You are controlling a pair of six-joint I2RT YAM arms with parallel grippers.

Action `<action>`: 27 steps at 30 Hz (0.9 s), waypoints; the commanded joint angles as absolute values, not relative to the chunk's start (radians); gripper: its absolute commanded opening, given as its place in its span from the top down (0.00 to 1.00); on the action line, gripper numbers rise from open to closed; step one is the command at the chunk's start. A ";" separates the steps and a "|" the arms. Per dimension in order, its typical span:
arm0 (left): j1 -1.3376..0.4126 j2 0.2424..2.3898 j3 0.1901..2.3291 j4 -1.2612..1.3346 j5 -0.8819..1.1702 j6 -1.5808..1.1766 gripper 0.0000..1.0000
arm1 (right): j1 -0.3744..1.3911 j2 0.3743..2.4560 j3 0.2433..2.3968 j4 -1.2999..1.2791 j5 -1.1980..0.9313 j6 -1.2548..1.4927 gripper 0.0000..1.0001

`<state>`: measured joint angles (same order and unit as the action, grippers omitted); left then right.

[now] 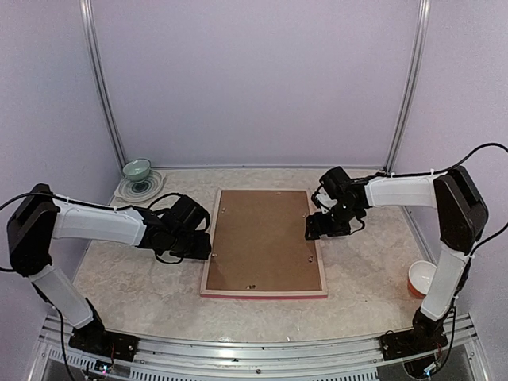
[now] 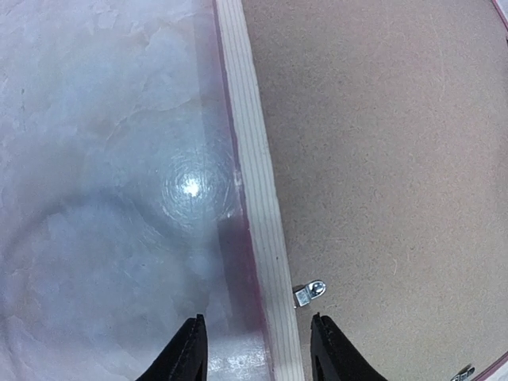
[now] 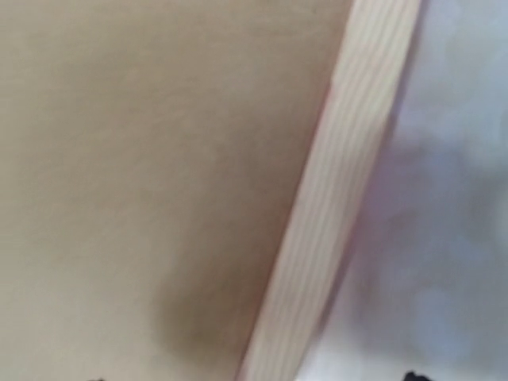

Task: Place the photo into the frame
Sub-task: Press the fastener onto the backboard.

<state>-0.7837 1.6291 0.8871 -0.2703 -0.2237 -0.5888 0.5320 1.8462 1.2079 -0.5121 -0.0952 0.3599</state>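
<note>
The frame (image 1: pixel 262 293) lies face down in the middle of the table, pale wood rails up, with a brown backing board (image 1: pixel 262 238) filling it. The photo is hidden. My left gripper (image 1: pixel 203 243) is at the frame's left rail. In the left wrist view it (image 2: pixel 258 349) stands open, its black fingers either side of the rail (image 2: pixel 254 175), beside a small metal tab (image 2: pixel 309 293). My right gripper (image 1: pixel 315 230) hovers at the right rail. Close over that rail (image 3: pixel 341 198) it (image 3: pixel 254 378) is open wide, with only one fingertip (image 3: pixel 414 375) showing clearly at the picture's bottom edge.
A green bowl (image 1: pixel 136 169) stands on a patterned plate (image 1: pixel 147 189) at the back left corner. A red and white cup (image 1: pixel 421 278) sits near the right edge by the right arm's base. Pale walls close the table on three sides.
</note>
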 commanded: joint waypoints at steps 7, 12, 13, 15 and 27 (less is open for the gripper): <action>-0.778 1.624 0.868 -0.240 -0.213 -0.602 0.49 | 0.582 1.736 1.181 -0.622 -0.113 0.328 0.21; -0.779 1.648 0.863 -0.221 -0.196 -0.603 0.48 | 0.594 1.721 1.136 -0.618 -0.093 0.336 0.24; -0.779 1.651 0.863 -0.220 -0.196 -0.602 0.48 | 0.595 1.720 1.126 -0.617 -0.087 0.338 0.25; -0.778 1.656 0.863 -0.217 -0.197 -0.600 0.48 | 0.597 1.722 1.115 -0.617 -0.071 0.337 0.25; -0.778 1.681 0.859 -0.198 -0.186 -0.600 0.47 | 0.607 1.740 1.105 -0.601 -0.088 0.339 0.25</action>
